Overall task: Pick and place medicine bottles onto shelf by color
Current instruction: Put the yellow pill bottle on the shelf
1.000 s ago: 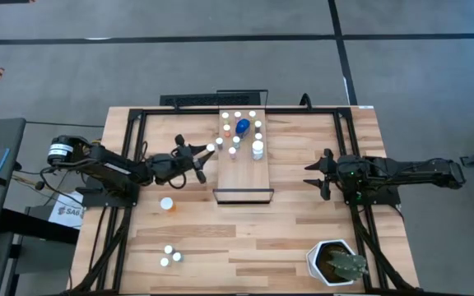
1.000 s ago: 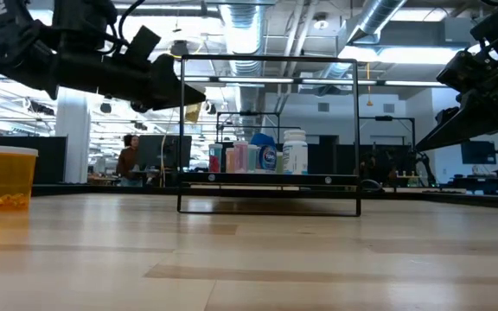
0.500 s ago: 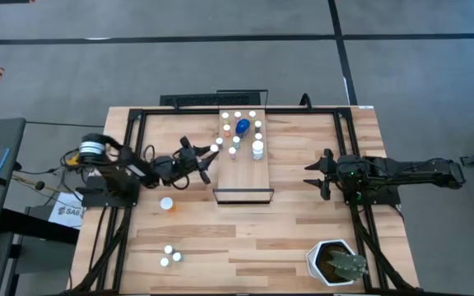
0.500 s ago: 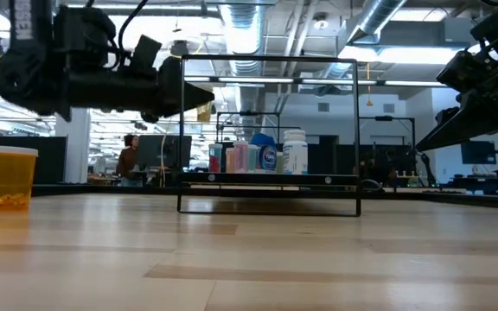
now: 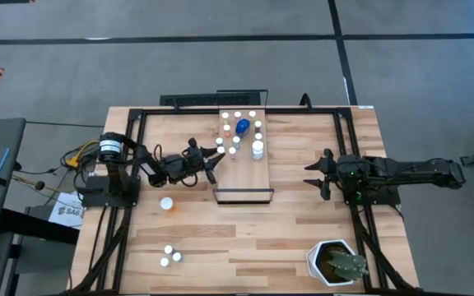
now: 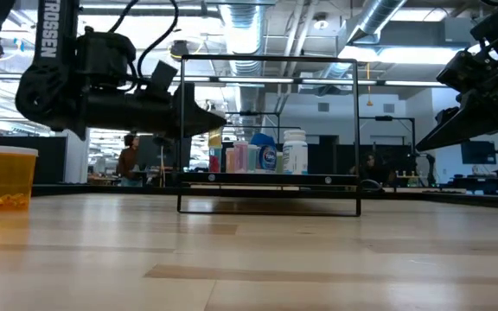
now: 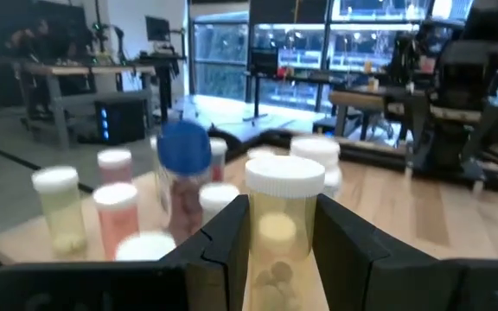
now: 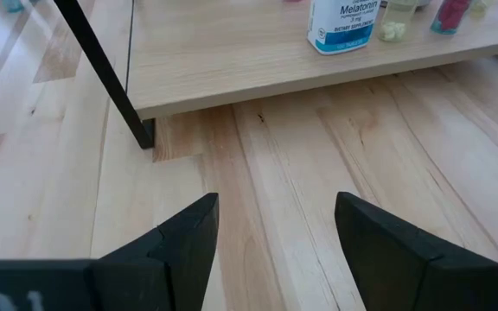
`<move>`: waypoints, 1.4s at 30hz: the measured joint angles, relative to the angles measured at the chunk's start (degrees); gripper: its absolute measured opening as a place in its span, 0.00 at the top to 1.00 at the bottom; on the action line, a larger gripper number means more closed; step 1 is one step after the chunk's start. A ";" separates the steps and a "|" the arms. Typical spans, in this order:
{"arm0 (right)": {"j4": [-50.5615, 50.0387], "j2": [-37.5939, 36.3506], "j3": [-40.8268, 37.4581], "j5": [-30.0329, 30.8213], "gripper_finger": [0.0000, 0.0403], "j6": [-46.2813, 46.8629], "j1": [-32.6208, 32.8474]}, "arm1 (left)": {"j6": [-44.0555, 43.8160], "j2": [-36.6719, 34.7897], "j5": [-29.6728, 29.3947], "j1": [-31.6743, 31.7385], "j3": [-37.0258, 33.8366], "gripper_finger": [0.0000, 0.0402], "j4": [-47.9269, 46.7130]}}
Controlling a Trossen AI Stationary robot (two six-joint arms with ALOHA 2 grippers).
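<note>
Shelf (image 5: 245,168): long light-wood board with a dark rim, raised on a black frame at the middle of the bench (image 5: 286,238), running from the far edge toward the centre.
Bottles on shelf: a cluster of white-capped medicine bottles (image 5: 238,116) at the far end of the board, with a blue bottle (image 5: 243,127) among them and a larger white bottle (image 5: 257,149) on the right side; the near half of the board is bare.
Left hand (image 5: 214,153): at the left edge of the shelf, beside the cluster, raised above the bench in the low view.
Left hand state: fingers (image 7: 232,238) pinching a yellowish bottle (image 7: 281,226) with a white cap; the bottle stands upright between them.
Left wrist view: beyond the held bottle stand pale green, pink and blue-capped bottles on the board.
Right hand (image 5: 318,175): well to the right of the shelf, above the bench, apart from every bottle.
Right hand state: fingers (image 8: 188,238) spread wide, nothing between them; the shelf's near corner and a white labelled bottle lie ahead of it.
Loose bottles: an orange bottle (image 5: 166,203) stands on the bench near the left arm; three small white-capped bottles (image 5: 169,256) sit together at the near left.
Plant pot (image 5: 335,262): white, hexagonal, at the near right corner of the bench.
</note>
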 joint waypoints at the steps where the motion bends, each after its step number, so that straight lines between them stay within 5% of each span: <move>1: 0.02 0.00 0.00 0.00 0.37 0.00 0.02 | -0.32 0.42 0.01 -0.02 -0.18 0.77 -0.03; 42: 0.02 0.00 0.00 0.02 0.37 0.00 0.01 | 1.17 3.51 -3.40 -0.82 2.52 0.77 -2.99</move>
